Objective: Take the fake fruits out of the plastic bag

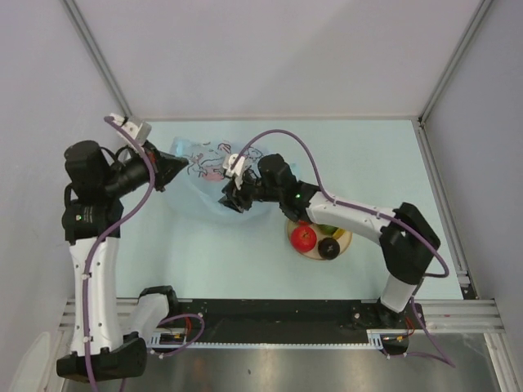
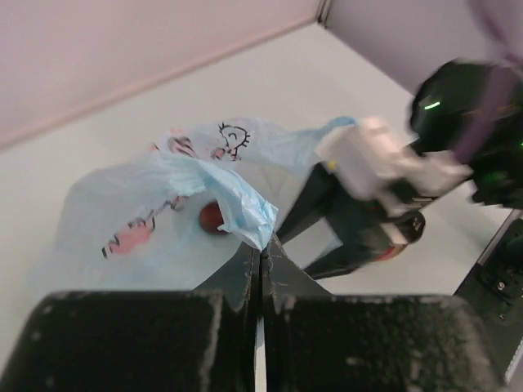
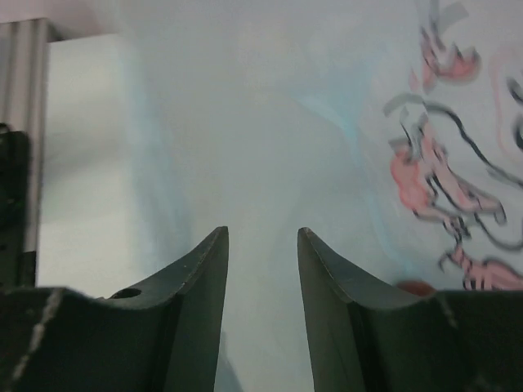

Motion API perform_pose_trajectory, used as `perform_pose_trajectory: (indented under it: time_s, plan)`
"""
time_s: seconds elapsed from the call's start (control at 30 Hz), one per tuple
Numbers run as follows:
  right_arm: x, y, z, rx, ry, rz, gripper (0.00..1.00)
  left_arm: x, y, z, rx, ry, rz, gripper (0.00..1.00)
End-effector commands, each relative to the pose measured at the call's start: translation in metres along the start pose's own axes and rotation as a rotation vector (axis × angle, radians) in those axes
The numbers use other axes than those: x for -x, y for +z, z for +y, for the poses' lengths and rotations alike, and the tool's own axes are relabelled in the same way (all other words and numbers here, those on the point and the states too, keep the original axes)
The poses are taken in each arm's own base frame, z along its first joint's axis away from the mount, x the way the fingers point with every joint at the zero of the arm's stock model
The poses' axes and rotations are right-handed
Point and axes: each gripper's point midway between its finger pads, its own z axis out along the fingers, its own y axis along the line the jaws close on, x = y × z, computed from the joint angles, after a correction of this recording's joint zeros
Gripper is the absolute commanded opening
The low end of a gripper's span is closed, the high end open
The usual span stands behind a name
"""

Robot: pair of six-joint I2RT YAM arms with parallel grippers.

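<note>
The light blue plastic bag lies at the back left of the table. My left gripper is shut on a bunched edge of the plastic bag, and its tips pinch the film. An orange-red fruit shows through the bag. My right gripper is at the bag's right side, its fingers apart with only bag film ahead of the right gripper. The orange-red fruit peeks out just right of the right finger. A red apple, a dark maroon fruit and a green one lie outside the bag.
The three fruits outside the bag rest on a round tan plate under my right forearm. White walls close in the table on three sides. A metal rail runs along the right edge.
</note>
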Motion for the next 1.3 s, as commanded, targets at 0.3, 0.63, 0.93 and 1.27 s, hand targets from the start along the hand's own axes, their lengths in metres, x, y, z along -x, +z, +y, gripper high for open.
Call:
perform_pose_trajectory:
  time_s: [0.3,0.63,0.93,1.27]
  plan:
    - [-0.059,0.009,-0.07,-0.182,0.107,0.138,0.48,-0.043,-0.002,0.003,0.011,-0.011,0.076,0.0]
    - [-0.049,0.006,-0.06,-0.314,0.041,0.068,0.68,-0.094,-0.001,0.01,0.026,-0.035,0.162,0.0]
    - [-0.1,0.01,-0.103,-0.449,-0.013,0.18,0.82,-0.115,0.0,0.008,0.015,-0.051,0.197,0.0]
    - [-0.156,0.024,-0.12,-0.421,-0.053,0.28,0.87,-0.122,-0.001,0.01,0.022,-0.059,0.216,0.0]
